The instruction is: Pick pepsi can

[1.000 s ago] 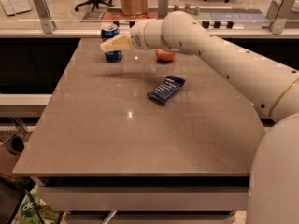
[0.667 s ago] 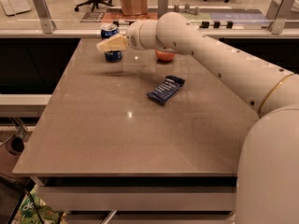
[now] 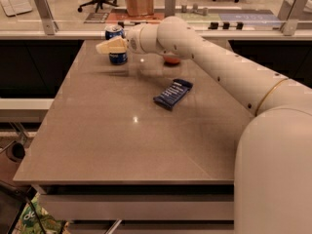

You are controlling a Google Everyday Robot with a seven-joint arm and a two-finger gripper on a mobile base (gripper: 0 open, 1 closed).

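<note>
Pepsi can (image 3: 114, 32): upright, toward the table's (image 3: 122, 145) 11 o'clock corner. Gripper (image 3: 108, 46): across the can's front, whether clenched cannot be told. Snack bar (image 3: 173, 93): at the can's 4 o'clock.

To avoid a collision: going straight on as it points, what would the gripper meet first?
Probably the pepsi can: the gripper, over the far left of the table, points left and overlaps the can; depth is unclear.

An office: swivel chairs (image 3: 97, 1) and a glass partition (image 3: 63, 6) stand beyond the table (image 3: 131, 145), the end effector (image 3: 102, 46) at its far-left corner.
</note>
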